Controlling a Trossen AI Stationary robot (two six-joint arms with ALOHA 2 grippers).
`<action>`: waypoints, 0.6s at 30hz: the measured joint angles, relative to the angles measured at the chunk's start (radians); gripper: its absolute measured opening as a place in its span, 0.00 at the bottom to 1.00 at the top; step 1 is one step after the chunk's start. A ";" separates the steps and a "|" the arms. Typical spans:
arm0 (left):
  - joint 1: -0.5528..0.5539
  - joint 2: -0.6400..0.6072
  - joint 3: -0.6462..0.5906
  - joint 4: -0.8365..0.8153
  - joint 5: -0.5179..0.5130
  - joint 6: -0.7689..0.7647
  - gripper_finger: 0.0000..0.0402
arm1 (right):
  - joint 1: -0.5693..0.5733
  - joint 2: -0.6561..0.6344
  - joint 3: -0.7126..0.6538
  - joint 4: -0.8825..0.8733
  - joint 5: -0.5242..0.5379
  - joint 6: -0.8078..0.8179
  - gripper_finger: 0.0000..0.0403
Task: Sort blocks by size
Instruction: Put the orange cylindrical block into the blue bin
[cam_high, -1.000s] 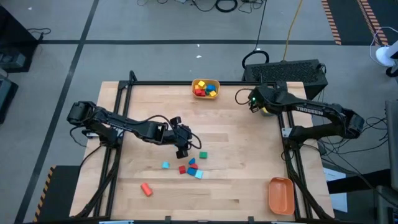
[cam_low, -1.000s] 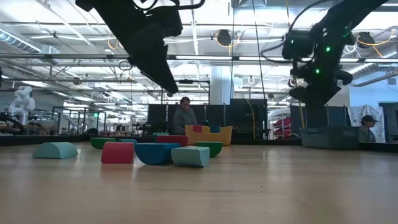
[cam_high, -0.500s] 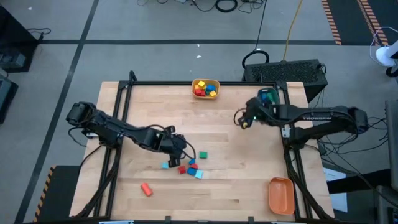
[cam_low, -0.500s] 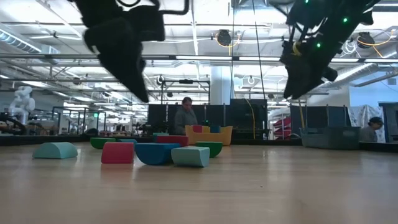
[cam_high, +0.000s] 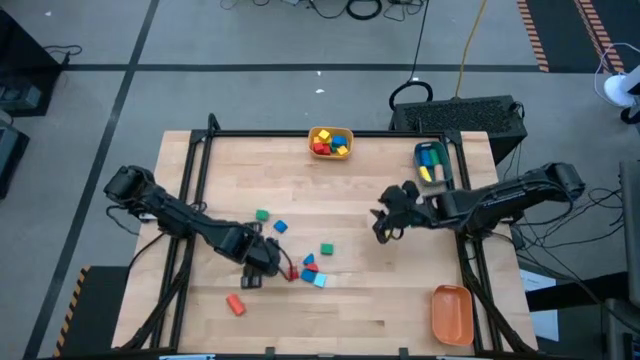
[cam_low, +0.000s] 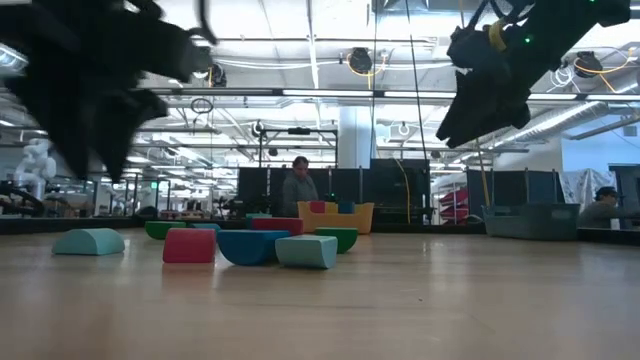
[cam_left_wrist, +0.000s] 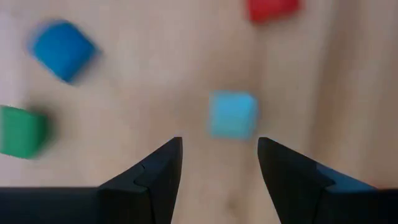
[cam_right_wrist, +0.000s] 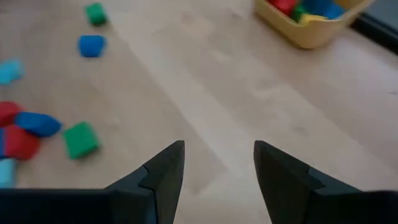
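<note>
High view: left claw (cam_high: 262, 262) hovers just left of the block cluster (cam_high: 309, 271); right claw (cam_high: 385, 222) hangs well to its right.

Left wrist view: jaws apart, empty, cyan block (cam_left_wrist: 232, 114) just ahead.

Right wrist view: jaws apart, empty, green block (cam_right_wrist: 81, 139) ahead.

1. No text, label, brand, number or sign can be read in any of the views — high, low or either wrist.
2. The right arm (cam_high: 500, 200) carries pale marks along its length — too small to read.
</note>
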 joint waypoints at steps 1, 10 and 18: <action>-0.011 0.000 0.000 -0.006 0.039 -0.019 0.52 | 0.013 0.015 0.000 0.025 0.000 0.004 0.44; -0.077 0.000 0.000 -0.028 0.363 -0.331 0.52 | 0.114 0.135 0.000 0.137 -0.001 0.051 0.44; -0.138 0.000 0.000 -0.023 0.356 -0.578 0.52 | 0.167 0.234 0.000 0.240 0.001 0.029 0.44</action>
